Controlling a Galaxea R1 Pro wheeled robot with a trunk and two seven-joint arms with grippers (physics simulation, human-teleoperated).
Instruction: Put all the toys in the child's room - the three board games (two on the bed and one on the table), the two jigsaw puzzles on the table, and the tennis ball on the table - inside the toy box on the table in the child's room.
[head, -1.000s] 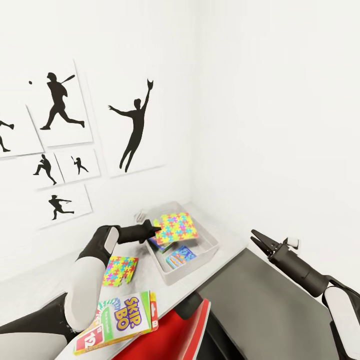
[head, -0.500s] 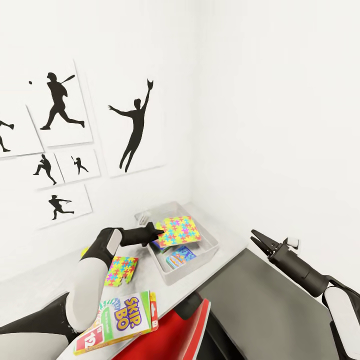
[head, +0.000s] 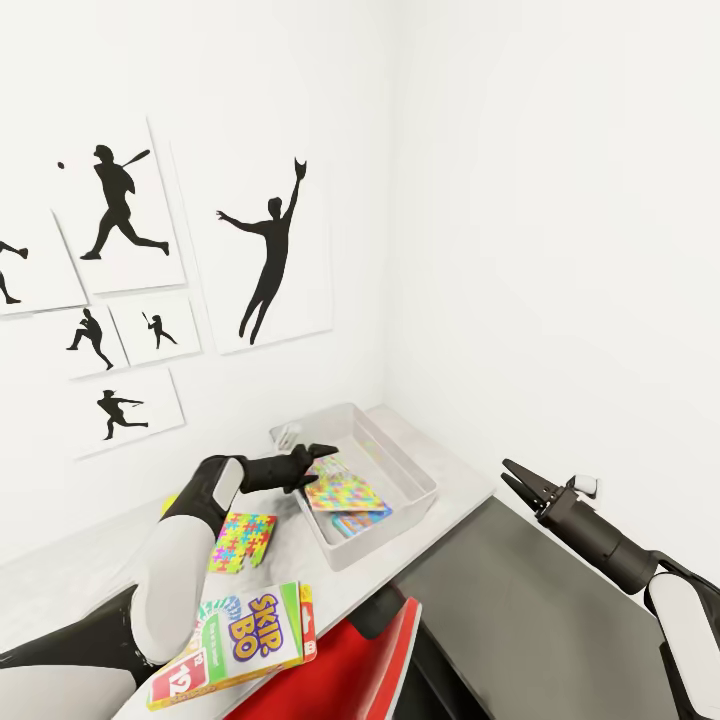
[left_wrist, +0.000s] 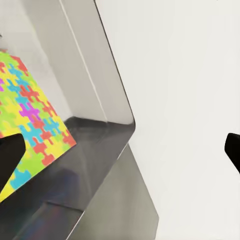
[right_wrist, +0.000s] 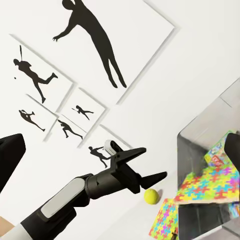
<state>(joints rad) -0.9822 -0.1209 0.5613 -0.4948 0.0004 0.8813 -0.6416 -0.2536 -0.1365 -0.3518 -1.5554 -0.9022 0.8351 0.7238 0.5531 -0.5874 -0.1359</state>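
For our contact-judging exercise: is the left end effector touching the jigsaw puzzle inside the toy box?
Apart. The right wrist view shows the left end effector open, with white wall between it and the jigsaw puzzle in the toy box.

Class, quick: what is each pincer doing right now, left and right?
Left pincer: open, holding nothing, above the toy box, where a jigsaw puzzle lies.
Right pincer: open, empty.

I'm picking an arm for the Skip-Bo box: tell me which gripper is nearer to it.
Left. The left gripper hangs over the toy box, just beyond the Skip-Bo box on the table; the right gripper hovers past the table's end.
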